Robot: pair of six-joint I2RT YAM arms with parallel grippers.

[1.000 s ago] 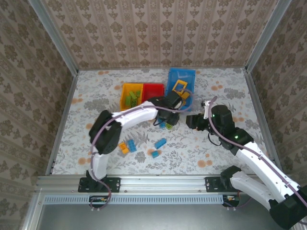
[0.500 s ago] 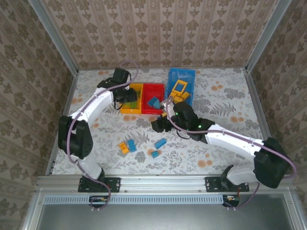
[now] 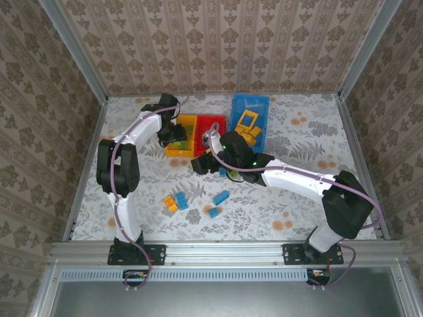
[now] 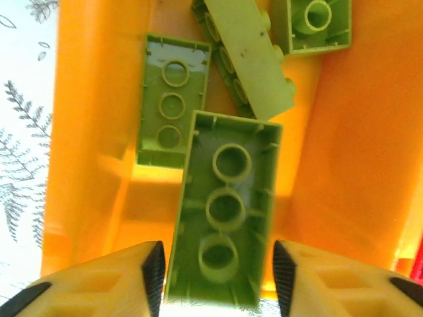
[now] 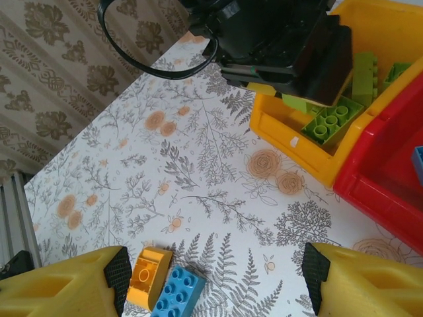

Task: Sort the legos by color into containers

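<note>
Left tool [image 4: 215, 271] is over the yellow-orange bin [image 4: 357, 165], fingers open either side of a green brick [image 4: 225, 205], underside up; not pinched. Three more green bricks lie in that bin. Right tool [image 5: 215, 277] is spread wide, nothing in it, high over the table [image 5: 198, 172] just in front of the red bin [image 5: 377, 178]; an orange brick [image 5: 149, 274] and a blue brick [image 5: 178, 290] touch below it. The yellow-orange frame [image 3: 248, 120] sits in the blue bin [image 3: 251, 100]. Loose blue bricks [image 3: 221, 197] sit on the table nearer the bases.
</note>
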